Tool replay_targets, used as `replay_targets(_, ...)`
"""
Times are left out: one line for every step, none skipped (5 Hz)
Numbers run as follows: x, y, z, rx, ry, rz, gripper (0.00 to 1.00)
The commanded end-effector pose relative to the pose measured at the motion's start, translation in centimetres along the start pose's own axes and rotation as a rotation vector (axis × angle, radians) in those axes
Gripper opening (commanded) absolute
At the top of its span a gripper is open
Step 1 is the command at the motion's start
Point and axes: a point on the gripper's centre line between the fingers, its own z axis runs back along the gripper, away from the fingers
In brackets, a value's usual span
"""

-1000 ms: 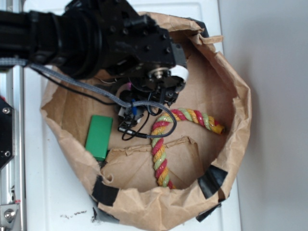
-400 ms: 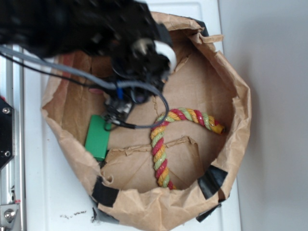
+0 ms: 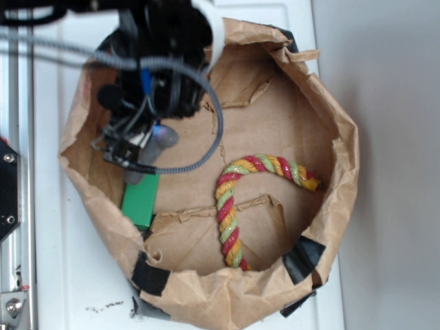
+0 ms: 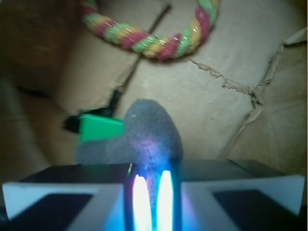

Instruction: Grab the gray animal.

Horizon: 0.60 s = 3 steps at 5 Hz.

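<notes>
The jaws of the gripper (image 4: 150,195) are clamped on the gray animal (image 4: 147,134), which sticks out from between them in the wrist view. In the exterior view the plush (image 3: 161,137) hangs at the gripper (image 3: 141,148) over the left part of the brown paper bag (image 3: 330,206), just above the green block (image 3: 141,199). The red-yellow-green rope (image 3: 237,199) lies on the bag's floor to the right, apart from the toy. The bag sits on a white bench (image 3: 69,275).
</notes>
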Motion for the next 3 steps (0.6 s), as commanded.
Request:
replay_targets(-1.71,0.1,7.48,-0.086,-0.054,0.015,0.0)
replay_targets(-2.11,-0.18,7.96,-0.088,-0.086,0.015,0.0)
replay_targets(-2.46,-0.41,7.21,-0.013,-0.111,-0.015,0.0)
